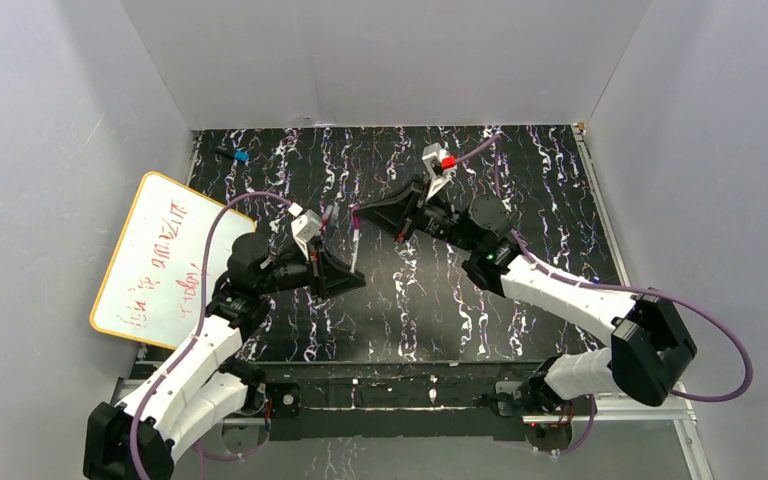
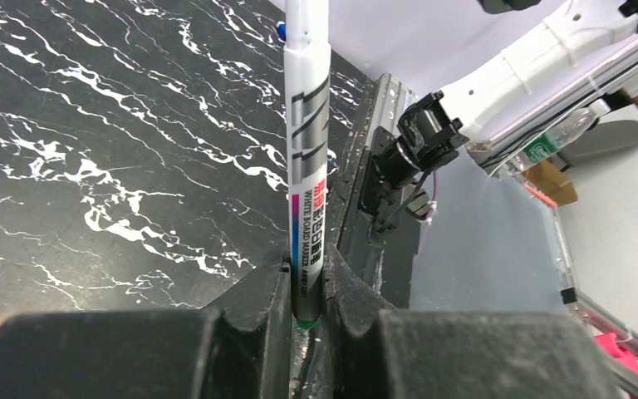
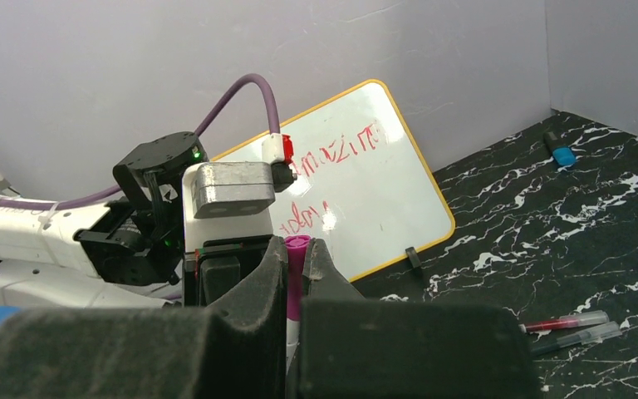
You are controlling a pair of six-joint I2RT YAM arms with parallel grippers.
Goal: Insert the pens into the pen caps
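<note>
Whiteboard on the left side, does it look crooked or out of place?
Yes. The whiteboard leans askew against the left wall, its lower edge at the table's side, rather than lying flat.

A robotics lab test cell: plain pale walls (image 1: pixel 390 60) box in a black marbled tabletop (image 1: pixel 540 180) on the left, far and right. Two robot arms, left (image 1: pixel 200 360) and right (image 1: pixel 580 295), are bolted to a dark mounting bar (image 1: pixel 400 398) at the near edge, trailing purple cables (image 3: pixel 241 86). A scribbled whiteboard (image 1: pixel 155 265) leans at the left.
</note>
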